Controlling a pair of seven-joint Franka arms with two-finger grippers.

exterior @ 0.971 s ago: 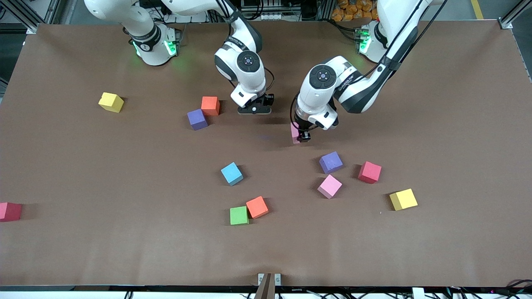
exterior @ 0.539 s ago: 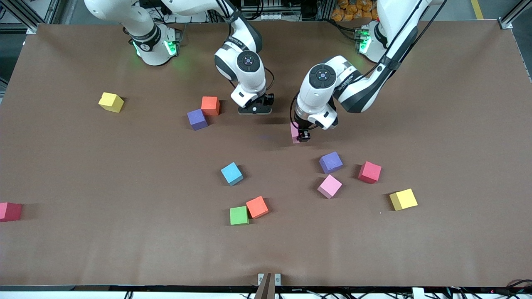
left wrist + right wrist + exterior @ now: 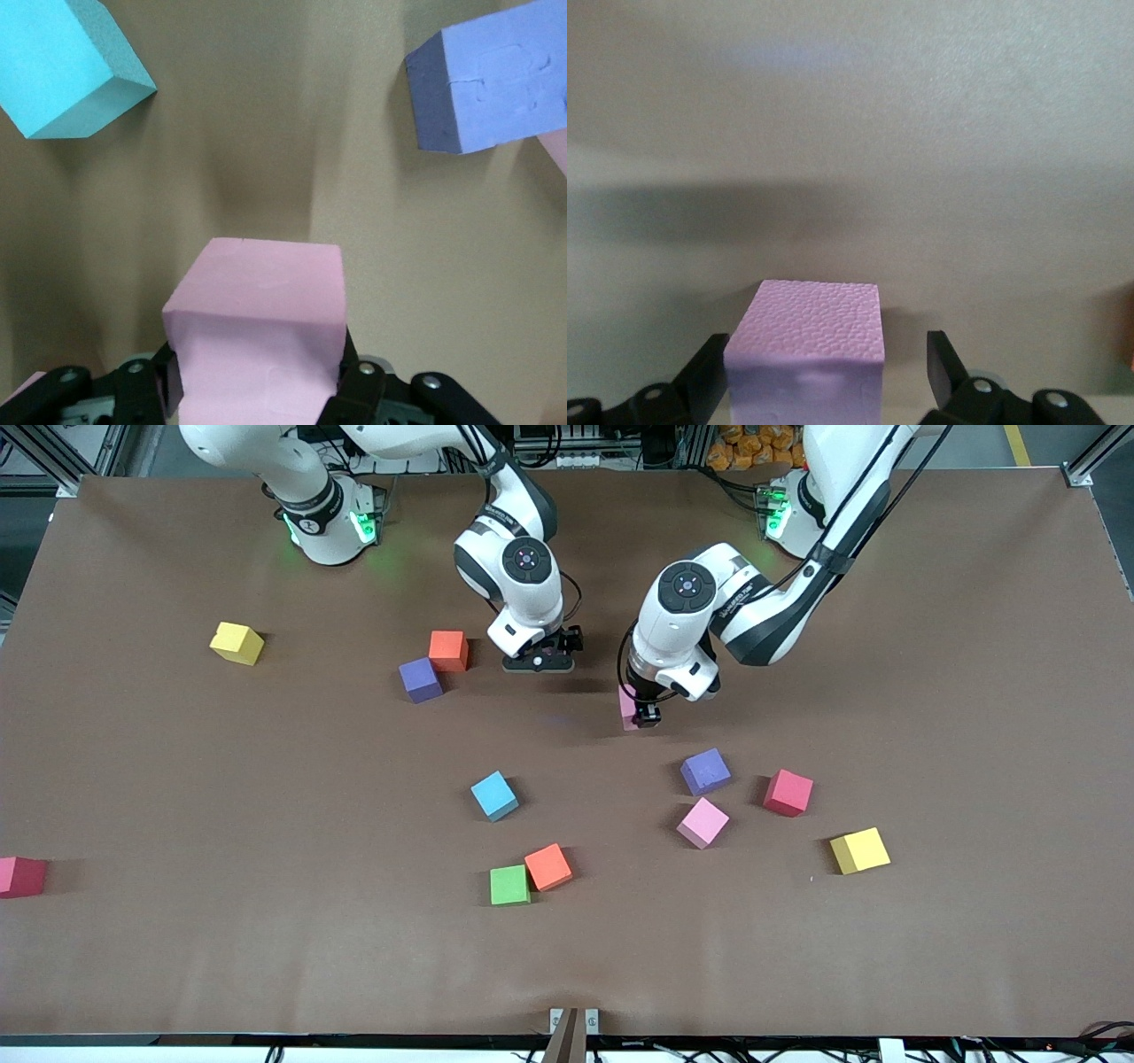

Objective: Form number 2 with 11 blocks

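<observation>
My left gripper (image 3: 640, 716) is shut on a pink block (image 3: 628, 708) low over the table's middle; the left wrist view shows the block (image 3: 257, 301) clamped between both fingers (image 3: 359, 381). My right gripper (image 3: 538, 661) is open and low at the table, beside an orange block (image 3: 448, 650). In the right wrist view a pale pink block (image 3: 811, 332) sits between its spread fingers (image 3: 939, 354), with a gap on one side. This block is hidden in the front view. The number 2 is not in view; the blocks lie scattered.
A purple block (image 3: 420, 679) lies by the orange one. Blue (image 3: 494, 795), green (image 3: 509, 885), orange (image 3: 548, 866), purple (image 3: 706, 771), pink (image 3: 702, 822), red (image 3: 788, 792) and yellow (image 3: 860, 850) blocks lie nearer the front camera. A yellow (image 3: 236, 643) and a red (image 3: 19, 876) block lie toward the right arm's end.
My right gripper has shifted slightly toward its own base end. My left gripper and its pink block have not moved.
</observation>
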